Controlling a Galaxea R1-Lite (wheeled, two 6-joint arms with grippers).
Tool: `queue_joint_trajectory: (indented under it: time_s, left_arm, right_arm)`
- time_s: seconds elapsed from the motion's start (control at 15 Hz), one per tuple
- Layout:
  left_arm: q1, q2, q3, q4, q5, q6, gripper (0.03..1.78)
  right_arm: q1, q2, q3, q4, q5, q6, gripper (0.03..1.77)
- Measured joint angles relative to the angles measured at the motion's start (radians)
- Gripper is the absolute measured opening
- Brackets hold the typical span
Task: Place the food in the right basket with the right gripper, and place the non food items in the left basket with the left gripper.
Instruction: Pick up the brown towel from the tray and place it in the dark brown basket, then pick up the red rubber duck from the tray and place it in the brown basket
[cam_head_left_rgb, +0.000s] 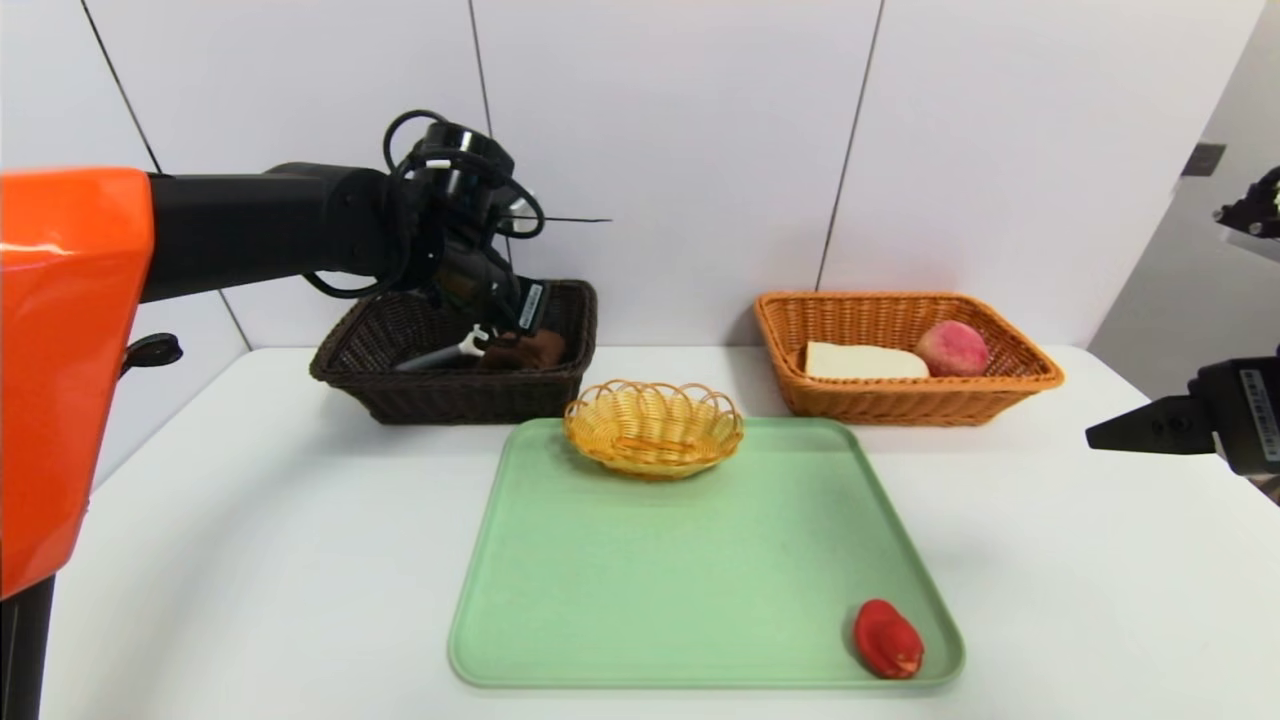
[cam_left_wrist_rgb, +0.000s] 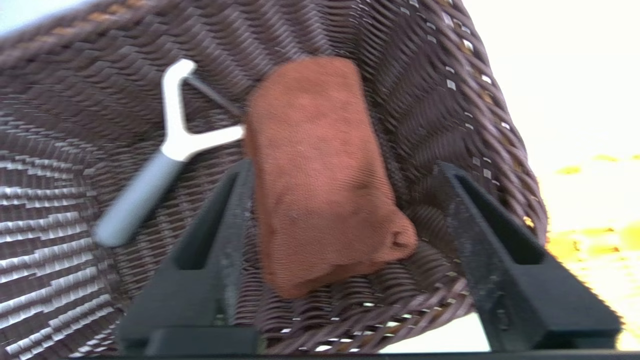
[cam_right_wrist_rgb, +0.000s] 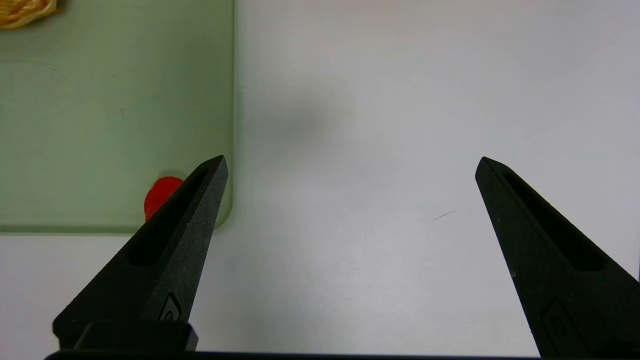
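My left gripper (cam_head_left_rgb: 497, 325) (cam_left_wrist_rgb: 345, 167) hangs open inside the dark brown left basket (cam_head_left_rgb: 450, 398) (cam_left_wrist_rgb: 450, 75). A folded brown cloth (cam_head_left_rgb: 532, 350) (cam_left_wrist_rgb: 315, 170) lies on the basket floor between the spread fingers, beside a white and grey peeler (cam_head_left_rgb: 440, 355) (cam_left_wrist_rgb: 165, 150). The orange right basket (cam_head_left_rgb: 900, 402) holds a peach (cam_head_left_rgb: 952, 348) and a pale cream block (cam_head_left_rgb: 865, 362). A small red food item (cam_head_left_rgb: 887, 640) (cam_right_wrist_rgb: 160, 192) sits at the near right corner of the green tray (cam_head_left_rgb: 700, 580) (cam_right_wrist_rgb: 100, 125). My right gripper (cam_head_left_rgb: 1100, 437) (cam_right_wrist_rgb: 351, 160) is open and empty over the table, right of the tray.
A small yellow woven basket (cam_head_left_rgb: 652, 428) stands at the far edge of the tray. The white table (cam_head_left_rgb: 250, 560) (cam_right_wrist_rgb: 375, 250) meets a white wall just behind both baskets. My orange left upper arm fills the near left of the head view.
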Motion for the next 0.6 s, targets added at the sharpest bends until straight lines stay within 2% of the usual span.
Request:
queue_joint_trajectory:
  time_s: [0.13,0.33,0.6]
  left_arm:
    - [0.0,-0.016,0.0,-0.035,0.033,-0.001,1.4]
    - [-0.019,-0.066,-0.001,-0.05,0.039,-0.001,1.49]
    - [-0.159,-0.138,0.0,-0.035,0.037,-0.08,1.58]
  right_arm:
    - [0.0,0.0,0.0,0.0,0.0,0.001,1.71]
    - [0.001,0.0,0.0,0.0,-0.003,0.001,1.71]
    - [0.0,-0.004,0.001,0.0,-0.002,0.003,1.71]
